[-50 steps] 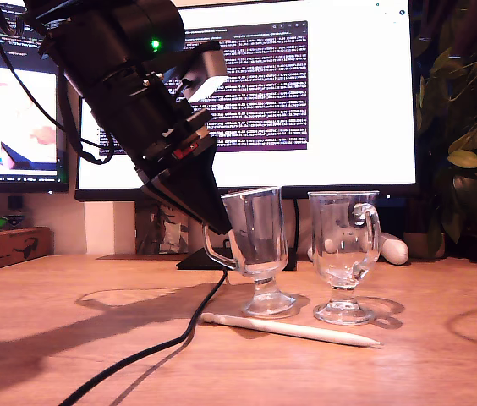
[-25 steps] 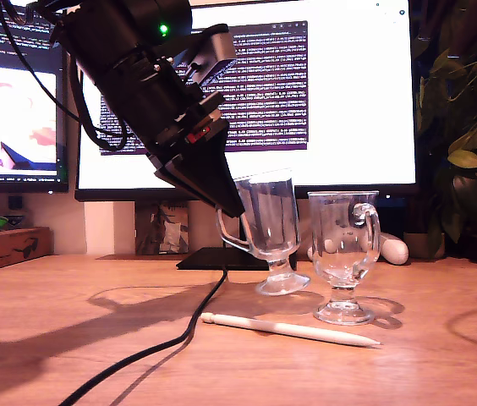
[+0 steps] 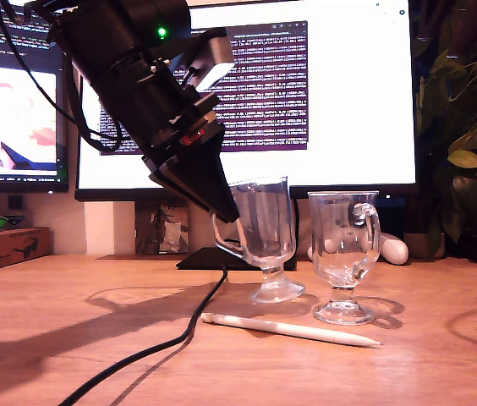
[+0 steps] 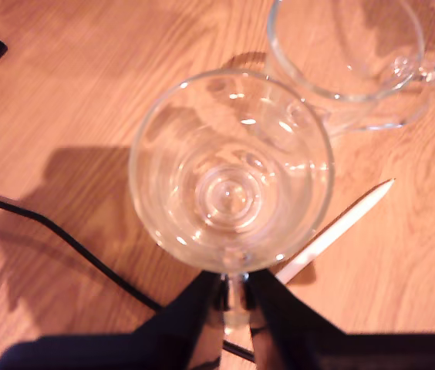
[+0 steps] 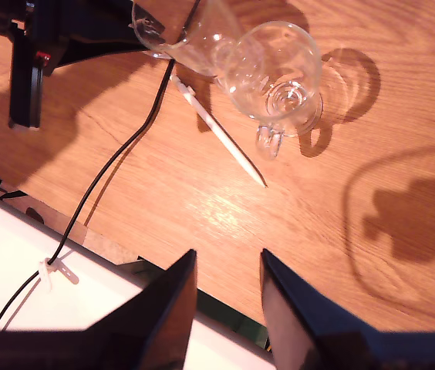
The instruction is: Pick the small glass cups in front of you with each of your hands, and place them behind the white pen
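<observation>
- The wooden surface [image 3: 44, 321] carries everything in the task; two lit monitors [image 3: 323, 93] fill the background and a plant [image 3: 467, 127] stands at the exterior view's right.
- My first gripper [image 4: 235, 297] comes down from the exterior view's upper left. Its jaws are clamped on the loop handle of the first glass cup [image 3: 261, 224], with the handle seen pinched between the black tips in the first wrist view.
- That first glass cup is lifted and slightly tilted. Its foot looks clear of the surface, hanging just behind the white pen [image 3: 289, 330] and close beside the second glass cup [image 3: 344, 241].
- The second glass cup stands upright on the surface behind the pen, toward the exterior view's right, with nothing gripping it.
- My second gripper [image 5: 225, 297] hovers well away from both cups, its jaws apart and empty.
- The white pen lies flat in front of both cups, its tip toward the exterior view's right. A black cable [image 3: 150, 355] trails across the surface beside it.
- My judgement is that the task is roughly half done. One cup looks already placed behind the pen, while the other is carried over its spot and remains to be lowered, set level and released.
</observation>
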`<state>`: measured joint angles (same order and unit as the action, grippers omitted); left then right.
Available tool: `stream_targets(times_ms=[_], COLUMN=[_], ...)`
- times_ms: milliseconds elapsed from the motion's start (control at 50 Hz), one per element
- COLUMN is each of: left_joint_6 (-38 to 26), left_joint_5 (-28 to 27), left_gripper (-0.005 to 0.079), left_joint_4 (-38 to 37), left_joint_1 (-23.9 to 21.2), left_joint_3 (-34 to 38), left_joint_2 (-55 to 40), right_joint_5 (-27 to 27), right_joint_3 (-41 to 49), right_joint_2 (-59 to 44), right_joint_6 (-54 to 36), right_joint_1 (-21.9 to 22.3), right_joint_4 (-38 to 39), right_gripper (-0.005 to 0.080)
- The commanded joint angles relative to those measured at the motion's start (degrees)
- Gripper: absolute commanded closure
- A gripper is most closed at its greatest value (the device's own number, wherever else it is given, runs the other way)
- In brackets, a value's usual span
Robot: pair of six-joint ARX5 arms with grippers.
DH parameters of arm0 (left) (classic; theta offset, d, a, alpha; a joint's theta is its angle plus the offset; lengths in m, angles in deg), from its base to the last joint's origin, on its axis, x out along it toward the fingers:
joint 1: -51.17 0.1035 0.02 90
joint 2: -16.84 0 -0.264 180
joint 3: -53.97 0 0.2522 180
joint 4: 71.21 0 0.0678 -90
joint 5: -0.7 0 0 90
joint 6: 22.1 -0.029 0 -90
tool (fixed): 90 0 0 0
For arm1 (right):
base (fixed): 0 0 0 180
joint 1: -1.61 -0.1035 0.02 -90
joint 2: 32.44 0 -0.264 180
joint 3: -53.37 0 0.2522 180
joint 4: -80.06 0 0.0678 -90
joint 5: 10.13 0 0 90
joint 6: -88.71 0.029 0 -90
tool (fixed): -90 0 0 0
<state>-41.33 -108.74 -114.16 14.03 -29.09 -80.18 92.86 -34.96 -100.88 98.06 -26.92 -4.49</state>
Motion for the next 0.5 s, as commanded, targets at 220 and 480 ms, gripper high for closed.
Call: stream_targets(times_ms=[220, 480], left_joint_6=[0.4, 0.4], left_joint_5=[-0.2, 0.1], left_gripper=[0.0715, 0.0715], left_joint_4=[0.9, 0.3], left_joint_1=[-0.4, -0.4], left_joint_3=[-0.9, -0.9], left_joint_2=[-0.9, -1.0], right_joint_5=[0.2, 0.2], right_joint_3=[-0.5, -0.5], right_joint_2=[0.4, 0.4], right_joint_6=[-0.2, -0.4], right_joint_1=[0.1, 0.1], right_joint_4=[0.2, 0.2], right_gripper=[0.0519, 0.0520])
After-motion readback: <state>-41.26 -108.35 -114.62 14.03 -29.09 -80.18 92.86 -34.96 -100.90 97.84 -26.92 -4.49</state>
